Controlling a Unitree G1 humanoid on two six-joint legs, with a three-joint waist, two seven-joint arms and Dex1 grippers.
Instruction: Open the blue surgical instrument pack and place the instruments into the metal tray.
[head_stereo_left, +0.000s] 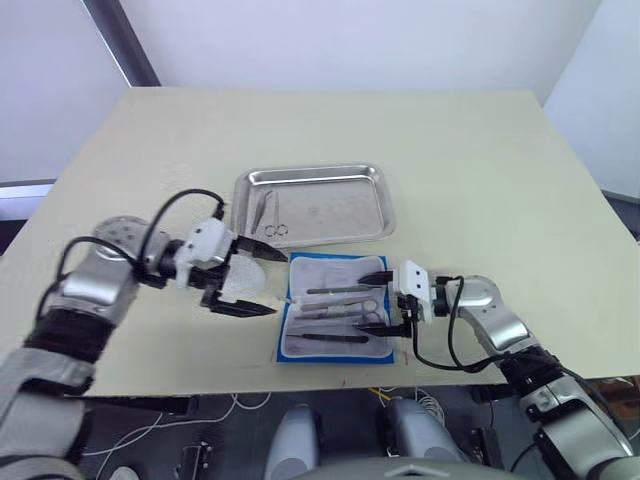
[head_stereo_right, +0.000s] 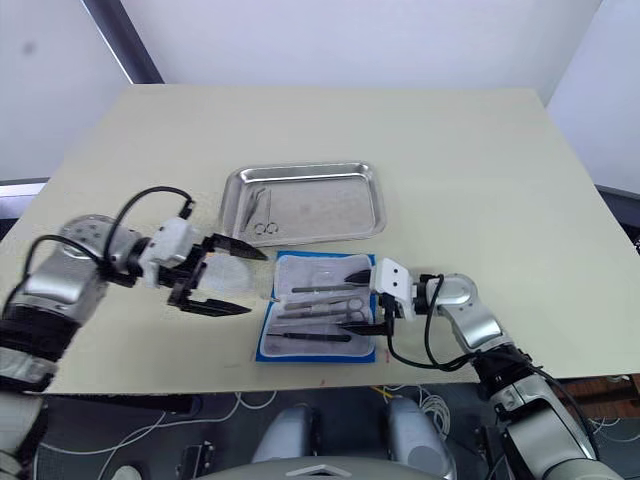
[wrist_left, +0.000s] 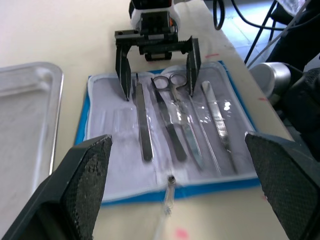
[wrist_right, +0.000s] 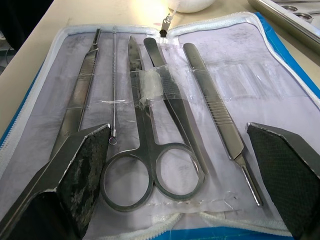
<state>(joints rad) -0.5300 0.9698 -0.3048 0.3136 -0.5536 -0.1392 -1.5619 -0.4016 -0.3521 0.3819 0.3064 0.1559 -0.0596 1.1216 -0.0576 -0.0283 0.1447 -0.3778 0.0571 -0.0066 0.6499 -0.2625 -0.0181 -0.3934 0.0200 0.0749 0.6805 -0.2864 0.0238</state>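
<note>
The blue surgical instrument pack (head_stereo_left: 291, 335) lies unzipped and open near the table's front edge, pale lining up. Several instruments are strapped inside: ring-handled scissors (wrist_right: 145, 150), tweezers (wrist_right: 80, 100), a thin probe (wrist_right: 114, 85) and a flat handle (wrist_right: 220, 120). My right gripper (head_stereo_left: 376, 302) is open at the pack's right edge, its fingers straddling the scissors' rings. To the left of the pack, my left gripper (head_stereo_left: 252, 281) is open and points toward it. Behind the pack, the metal tray (head_stereo_left: 330, 172) holds scissors (head_stereo_left: 274, 228) and a slim tool (head_stereo_left: 257, 208).
A white rounded object (head_stereo_left: 247, 278) sits on the table between my left gripper's fingers as seen from the head. The pack's zipper pull (wrist_left: 170, 192) trails off its left edge. Bare table stretches behind and to the right of the tray.
</note>
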